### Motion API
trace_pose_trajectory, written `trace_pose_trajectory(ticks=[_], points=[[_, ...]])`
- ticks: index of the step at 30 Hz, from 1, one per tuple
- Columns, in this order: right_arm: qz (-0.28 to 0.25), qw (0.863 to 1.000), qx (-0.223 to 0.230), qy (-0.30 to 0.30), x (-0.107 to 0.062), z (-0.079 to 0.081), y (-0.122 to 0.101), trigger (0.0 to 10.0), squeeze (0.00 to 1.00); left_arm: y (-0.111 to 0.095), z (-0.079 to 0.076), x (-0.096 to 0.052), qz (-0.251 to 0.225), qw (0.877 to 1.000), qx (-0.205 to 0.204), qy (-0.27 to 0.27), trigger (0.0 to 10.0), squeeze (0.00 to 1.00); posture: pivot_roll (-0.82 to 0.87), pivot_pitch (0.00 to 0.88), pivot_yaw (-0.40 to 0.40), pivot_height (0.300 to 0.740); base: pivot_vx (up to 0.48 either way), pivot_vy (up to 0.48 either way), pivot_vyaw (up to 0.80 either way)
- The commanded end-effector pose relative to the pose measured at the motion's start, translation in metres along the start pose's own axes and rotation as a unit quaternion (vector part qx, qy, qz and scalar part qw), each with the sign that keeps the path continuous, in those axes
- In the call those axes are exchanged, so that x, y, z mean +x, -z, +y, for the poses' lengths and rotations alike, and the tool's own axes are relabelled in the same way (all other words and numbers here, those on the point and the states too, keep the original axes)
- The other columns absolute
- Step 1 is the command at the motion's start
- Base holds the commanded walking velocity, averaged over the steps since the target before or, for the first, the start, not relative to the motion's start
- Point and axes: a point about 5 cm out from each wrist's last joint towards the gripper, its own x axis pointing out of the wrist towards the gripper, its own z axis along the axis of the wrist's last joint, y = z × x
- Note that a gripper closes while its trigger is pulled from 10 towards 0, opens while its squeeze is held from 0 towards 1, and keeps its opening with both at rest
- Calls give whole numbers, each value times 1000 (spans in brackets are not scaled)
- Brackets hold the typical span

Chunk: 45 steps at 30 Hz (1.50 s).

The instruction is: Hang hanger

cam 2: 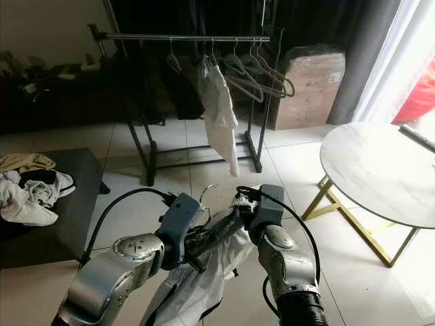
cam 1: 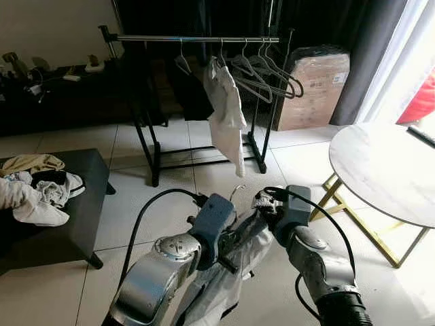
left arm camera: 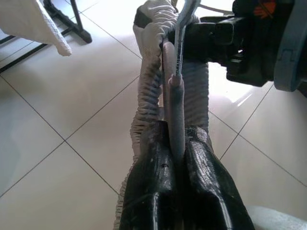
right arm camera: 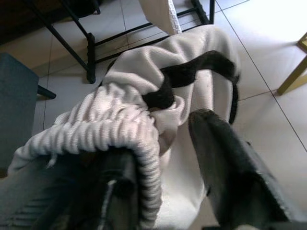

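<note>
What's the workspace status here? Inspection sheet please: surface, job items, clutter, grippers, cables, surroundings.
Surface: pale tiled floor, some glare.
Job's things: hanger with a light garment on it, held low between both arms; clothes rack ahead, carrying a hung white garment and several empty hangers.
Clutter: pile of clothes on a dark low table on the robot's left.
Grippers: left gripper shut on the hanger's neck; right gripper around bunched garment fabric, closure unclear.
Cables: black cables loop off both wrists.
Surroundings: round table on the right, wrapped box, dark curtains.
</note>
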Motion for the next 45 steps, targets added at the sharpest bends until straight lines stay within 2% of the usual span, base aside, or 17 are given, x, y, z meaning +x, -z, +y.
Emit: trace_pose_trajectory(ticks=[1,7,16,33,38,42,45], points=[[-12,1000,2,1,0,-1,-6,0,0,2,1,-1,-2,1000,-7,11,10000,0,-40,114,-12,740,0,0,0],[-8,1000,7,-2,-2,-2,-3,0,0,1,5,-1,-8,1000,-10,9,10000,0,-43,103,-10,740,0,0,0],[-3,1000,15,-13,-4,-1,2,0,0,4,0,0,-8,1000,-8,23,10000,0,-40,87,-9,740,0,0,0],[1,1000,14,-19,-2,3,6,0,0,5,-2,-2,-6,998,22,67,10000,0,-44,38,11,740,0,0,0],[7,1000,13,6,-2,-5,8,0,0,8,2,-8,-13,993,71,98,10000,0,-45,35,16,740,0,0,0],[0,999,20,32,-3,-14,6,0,0,10,18,-7,-4,996,64,57,10000,0,-46,41,19,740,0,0,0],[-6,998,30,53,-3,-20,4,0,0,10,19,-6,-9,997,55,53,10000,0,-47,43,19,740,0,0,0]])
